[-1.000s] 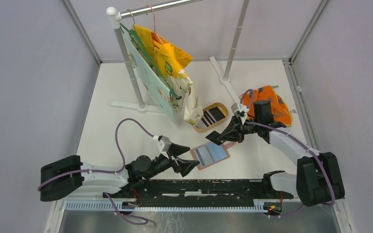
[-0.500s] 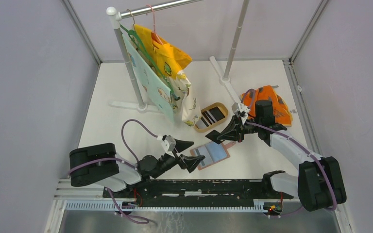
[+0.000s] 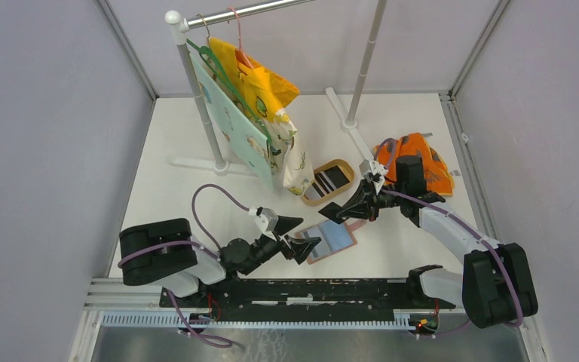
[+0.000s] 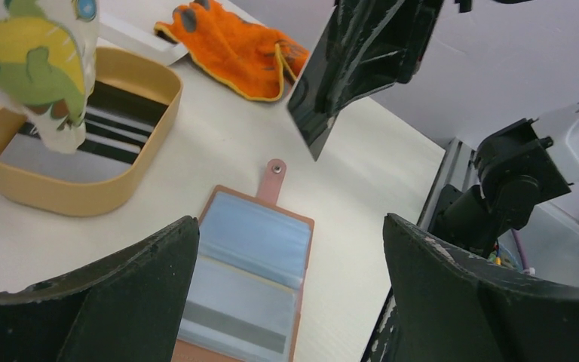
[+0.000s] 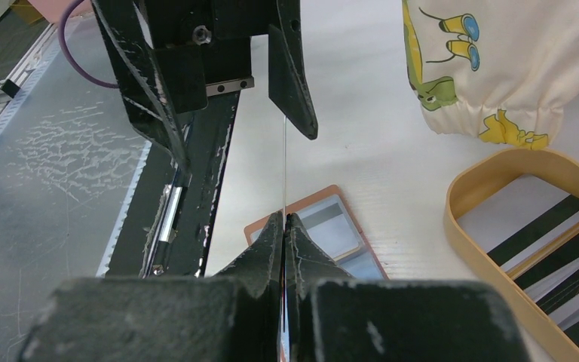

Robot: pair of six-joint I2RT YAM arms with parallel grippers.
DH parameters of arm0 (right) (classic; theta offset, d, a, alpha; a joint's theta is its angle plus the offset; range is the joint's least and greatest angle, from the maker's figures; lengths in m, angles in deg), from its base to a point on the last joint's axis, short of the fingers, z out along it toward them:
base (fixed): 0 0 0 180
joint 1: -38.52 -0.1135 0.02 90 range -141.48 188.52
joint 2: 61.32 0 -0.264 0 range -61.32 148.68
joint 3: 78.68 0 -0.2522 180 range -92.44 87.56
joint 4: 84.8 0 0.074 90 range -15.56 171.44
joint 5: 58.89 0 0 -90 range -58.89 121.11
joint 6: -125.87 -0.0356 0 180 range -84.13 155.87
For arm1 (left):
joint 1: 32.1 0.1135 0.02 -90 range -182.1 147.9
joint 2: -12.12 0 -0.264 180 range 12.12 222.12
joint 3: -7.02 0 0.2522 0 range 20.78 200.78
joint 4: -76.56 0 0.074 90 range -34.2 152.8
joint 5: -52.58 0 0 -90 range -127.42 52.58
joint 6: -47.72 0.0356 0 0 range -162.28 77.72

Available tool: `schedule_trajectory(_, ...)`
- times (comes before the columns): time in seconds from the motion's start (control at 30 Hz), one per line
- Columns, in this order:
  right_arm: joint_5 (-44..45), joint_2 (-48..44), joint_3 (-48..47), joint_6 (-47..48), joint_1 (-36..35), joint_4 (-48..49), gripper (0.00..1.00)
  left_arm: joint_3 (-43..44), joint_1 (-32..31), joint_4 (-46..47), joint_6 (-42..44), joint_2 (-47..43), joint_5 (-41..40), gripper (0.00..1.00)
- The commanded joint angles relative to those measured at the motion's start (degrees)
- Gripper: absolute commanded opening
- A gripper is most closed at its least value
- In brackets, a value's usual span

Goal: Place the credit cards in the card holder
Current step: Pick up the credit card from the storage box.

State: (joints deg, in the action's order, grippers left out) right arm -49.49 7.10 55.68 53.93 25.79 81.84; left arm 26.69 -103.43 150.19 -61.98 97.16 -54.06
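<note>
While grey walls (image 3: 45, 151) flank white table (image 3: 166, 166), left tool (image 3: 310, 231) gapes, right tool (image 5: 284, 220) pinches card (image 3: 327, 214)

The credit card (image 4: 317, 121) pinched in the right claw (image 5: 284, 219) appears to that claw's own camera only as a thin edge-on line, so its face cannot be read. Just beyond the claw tips, the card holder (image 5: 332, 226) is largely hidden behind the fingers. To the claw's right, the tan dish (image 5: 543, 160) runs off the picture's edge. Seen from the left claw (image 4: 290, 222), the holder's near end is cut off at the bottom edge, and a hanging patterned cloth (image 4: 38, 68) ahead-left covers part of the dish, so the credit cards (image 4: 109, 124) inside cannot be counted
</note>
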Motion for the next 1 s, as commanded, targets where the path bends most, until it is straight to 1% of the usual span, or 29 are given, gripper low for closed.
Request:
schedule_trajectory(0.0,-1.2,0.0,0.0,0.8,-0.3,1.4,0.0,-0.5,2.6,8.5,-5.1,2.9,1.5,0.96)
schedule_trajectory(0.1,-1.1,0.2,0.0,0.8,-0.3,1.4,0.0,1.0,5.7,11.2,-8.0,7.0,9.1,0.96)
schedule_trajectory(0.2,-1.2,0.3,-0.1,0.8,-0.4,1.2,0.0,2.9,9.1,12.1,-10.9,10.8,14.9,0.96)
schedule_trajectory(0.33,-1.0,0.7,0.1,1.0,-1.5,1.2,0.0,4.8,11.6,12.1,-11.7,11.8,19.1,0.92)
schedule_trajectory(0.5,-0.7,1.7,0.0,0.9,-2.9,1.2,0.01,7.2,11.7,12.1,-10.1,10.4,22.4,0.87)
schedule_trajectory(0.6,-0.7,1.5,0.0,0.9,-3.1,1.2,0.01,7.3,11.7,12.1,-9.9,9.3,23.4,0.8)
schedule_trajectory(0.7,-0.8,1.7,0.0,1.0,-3.7,1.2,0.0,7.5,11.6,12.1,-9.7,8.4,23.8,0.68)
schedule_trajectory(0.83,-1.0,2.0,0.0,1.1,-4.3,1.2,0.0,7.7,11.8,12.1,-9.1,7.9,23.3,0.57)
schedule_trajectory(0.97,-1.0,2.1,0.2,1.2,-4.8,1.3,0.0,8.4,11.8,12.1,-9.0,7.8,24.4,0.55)
